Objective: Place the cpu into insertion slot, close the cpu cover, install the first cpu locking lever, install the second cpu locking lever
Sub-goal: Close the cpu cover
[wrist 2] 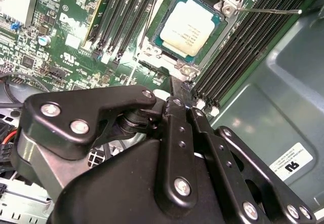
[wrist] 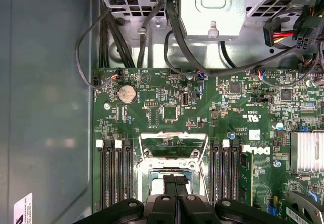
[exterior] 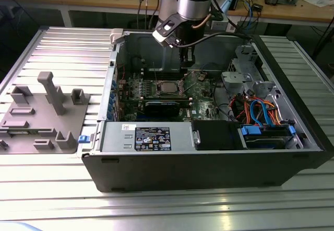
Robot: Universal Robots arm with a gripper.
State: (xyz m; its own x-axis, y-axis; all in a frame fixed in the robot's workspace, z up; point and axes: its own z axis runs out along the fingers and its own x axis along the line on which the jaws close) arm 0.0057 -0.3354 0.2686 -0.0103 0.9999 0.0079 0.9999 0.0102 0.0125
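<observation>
**Inspector A:** Exterior view first. What do we record?

**Inspector B:** The gripper (exterior: pixel 182 84) hangs inside the open computer case (exterior: pixel 209 163), just beside the cpu socket (exterior: pixel 158 89). The cpu (exterior: pixel 167 87) lies in that socket. From here we cannot tell how the jaws stand.

**Inspector A:** Second wrist view?

**Inspector B:** The jaws are pressed together and pinch nothing, with the tip near the socket's edge. The cpu lies flat in the socket, its top bare. A thin locking lever (wrist 2: pixel 268 11) juts out from the socket's corner.

**Inspector A:** First wrist view?

**Inspector B:** The cpu cover (wrist: pixel 172 134) appears raised at the socket's side opposite the gripper. We judge that closing the cover is the step in hand. We would push on the cover's frame and never on the cpu. We would swing the cover down gently and keep the lever out from under it.
</observation>
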